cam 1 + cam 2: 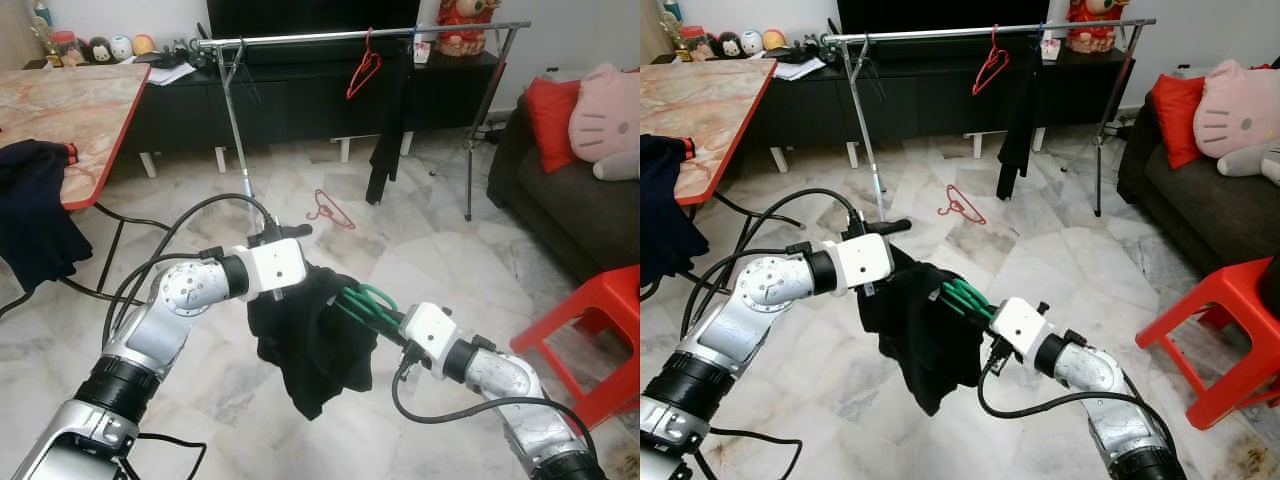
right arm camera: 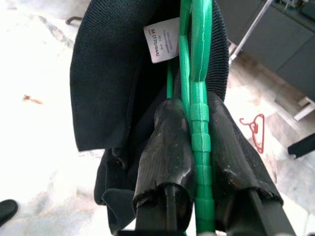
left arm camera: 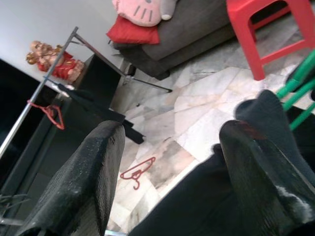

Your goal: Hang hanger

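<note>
- Right gripper (image 2: 197, 142) clenched on green hanger (image 2: 199, 73), which carries black garment (image 1: 310, 345).
- Left gripper (image 3: 167, 162) spread apart at the garment's 10 o'clock edge.
- Clothes rail (image 1: 360, 36) at 12 o'clock.

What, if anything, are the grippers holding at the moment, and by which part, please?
The right gripper clamps the green hanger on its ribbed bar. The left gripper is open beside the black garment, gripping nothing.

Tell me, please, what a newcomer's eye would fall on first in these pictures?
Front and centre, the right gripper is shut on a green hanger carrying a black garment, with the left gripper open at the cloth's upper edge. Beyond them a metal clothes rail stands before the dark cabinet, and a red hanger lies on the marble floor beneath it.
</note>
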Tool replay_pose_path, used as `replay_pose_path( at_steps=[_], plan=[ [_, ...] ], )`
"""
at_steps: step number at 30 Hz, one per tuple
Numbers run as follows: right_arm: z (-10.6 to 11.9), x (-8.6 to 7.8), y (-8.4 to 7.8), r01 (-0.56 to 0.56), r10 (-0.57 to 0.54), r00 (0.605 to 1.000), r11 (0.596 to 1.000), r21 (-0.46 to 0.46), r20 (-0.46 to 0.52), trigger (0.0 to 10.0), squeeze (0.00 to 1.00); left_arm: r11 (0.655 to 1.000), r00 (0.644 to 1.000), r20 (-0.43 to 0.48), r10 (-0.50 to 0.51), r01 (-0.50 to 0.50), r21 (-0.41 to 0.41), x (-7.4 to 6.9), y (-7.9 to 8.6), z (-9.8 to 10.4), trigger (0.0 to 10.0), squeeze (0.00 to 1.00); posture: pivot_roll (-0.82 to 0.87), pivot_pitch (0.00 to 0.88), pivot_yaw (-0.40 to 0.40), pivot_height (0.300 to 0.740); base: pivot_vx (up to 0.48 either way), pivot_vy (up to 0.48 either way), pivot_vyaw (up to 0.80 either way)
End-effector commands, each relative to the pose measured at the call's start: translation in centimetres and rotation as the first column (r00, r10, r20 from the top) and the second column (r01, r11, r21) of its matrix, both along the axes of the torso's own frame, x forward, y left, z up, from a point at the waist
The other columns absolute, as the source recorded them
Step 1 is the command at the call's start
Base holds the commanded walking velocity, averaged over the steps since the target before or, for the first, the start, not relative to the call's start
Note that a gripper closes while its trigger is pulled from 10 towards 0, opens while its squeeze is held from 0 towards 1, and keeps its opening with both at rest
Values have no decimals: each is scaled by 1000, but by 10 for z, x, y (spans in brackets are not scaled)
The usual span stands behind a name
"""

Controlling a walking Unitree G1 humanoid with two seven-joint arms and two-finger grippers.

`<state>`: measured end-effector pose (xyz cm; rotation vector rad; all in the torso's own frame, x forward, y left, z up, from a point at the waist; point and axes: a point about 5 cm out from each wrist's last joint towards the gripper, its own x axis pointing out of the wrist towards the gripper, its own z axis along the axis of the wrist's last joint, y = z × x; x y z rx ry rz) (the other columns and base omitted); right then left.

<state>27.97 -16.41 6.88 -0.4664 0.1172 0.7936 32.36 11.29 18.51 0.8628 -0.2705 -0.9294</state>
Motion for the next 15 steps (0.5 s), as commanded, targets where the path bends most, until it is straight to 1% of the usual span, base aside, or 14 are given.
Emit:
replay_pose_path(
  at_steps=[1, 5, 8, 10, 11, 12, 13, 15],
  plan=[
    [12, 8, 2, 12, -14, 998, 1000, 28, 64, 0, 0, 1000, 998, 65, 18, -17, -18, 2, -2, 12, 10000, 0, -44, 0, -43, 740, 0, 0, 0],
    [12, 10, 3, 26, -28, 997, 999, 33, 72, 0, 0, 998, 995, 83, 57, -57, -9, 4, -3, 11, 10000, 0, -40, 0, -44, 740, 0, 0, 0],
    [15, 16, -1, 75, -79, 992, 996, 38, 99, 0, 0, 997, 996, 53, 78, -78, -5, 5, -1, 5, 10000, 0, -42, 0, -42, 740, 0, 0, 0],
    [16, 17, -2, 89, -92, 990, 995, 37, 105, 0, 0, 997, 996, 45, 80, -80, -5, 5, 0, 4, 10000, 0, -42, 0, -42, 740, 0, 0, 0],
    [19, 23, -7, 146, -151, 981, 988, 46, 118, 0, 0, 995, 995, 31, 99, -98, -12, 5, 4, 1, 10000, 0, -48, 0, -41, 740, 0, 0, 0],
    [19, 23, -7, 146, -151, 981, 988, 46, 118, 0, 0, 995, 995, 31, 99, -98, -12, 5, 4, 1, 10000, 0, -48, 0, -41, 740, 0, 0, 0],
    [22, 27, -11, 194, -202, 971, 979, 68, 125, 0, 0, 993, 993, 14, 117, -117, -5, 6, 7, -2, 10000, 0, -43, 0, -38, 740, 0, 0, 0],
    [23, 31, -12, 221, -229, 965, 972, 77, 128, 0, 0, 991, 991, -10, 137, -137, 2, 5, 9, -7, 10000, 0, -43, 0, -38, 740, 0, 0, 0]
  ],
)
